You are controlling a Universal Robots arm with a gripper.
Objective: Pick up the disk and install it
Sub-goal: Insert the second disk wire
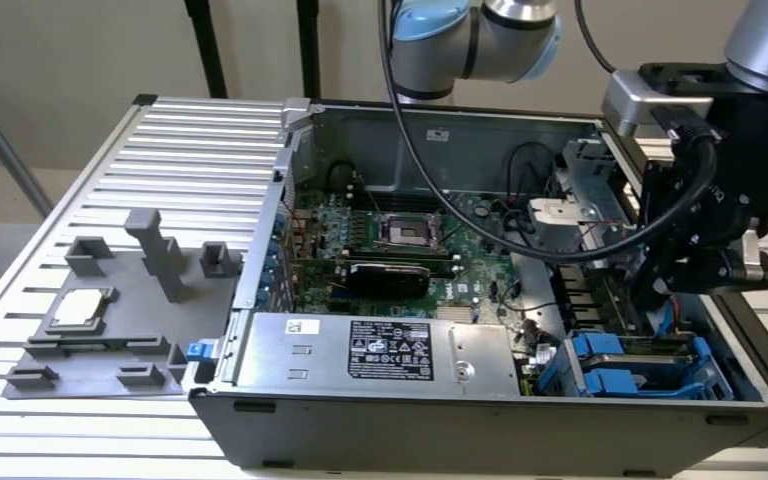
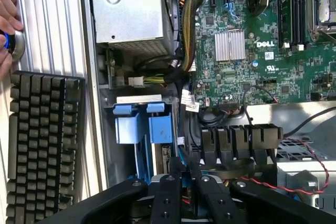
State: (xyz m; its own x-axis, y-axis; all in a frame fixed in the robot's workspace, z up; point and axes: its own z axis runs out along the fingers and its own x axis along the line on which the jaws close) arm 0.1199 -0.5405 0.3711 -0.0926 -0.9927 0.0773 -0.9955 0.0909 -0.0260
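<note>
1. Exterior view: an open computer case (image 1: 491, 420) lies on a slatted metal table (image 1: 197, 150).
   - The arm's gripper (image 1: 691, 285) hangs inside the case at the exterior view's right. It is above the corner bay and just over the disk (image 1: 624, 352).
   - The disk sits in that bay in its blue frame, beside the silver power box (image 1: 371, 350).
   - The green main board (image 1: 398, 240) lies behind the power box.
   - Outside the case, at the exterior view's left, a small square chip (image 1: 77, 308) rests on a grey holder (image 1: 91, 345).
2. Wrist view: the gripper (image 2: 191, 182) is low over the case, near the disk (image 2: 143, 127).
   - The disk's blue frame stands in its bay next to the case wall.
   - I cannot tell whether the gripper is apart, together or clamped on anything.
   - A keyboard (image 2: 42, 145) lies on the table outside the case.
   - A person's hand (image 2: 6, 19) rests on a round knob (image 2: 17, 44).
</note>
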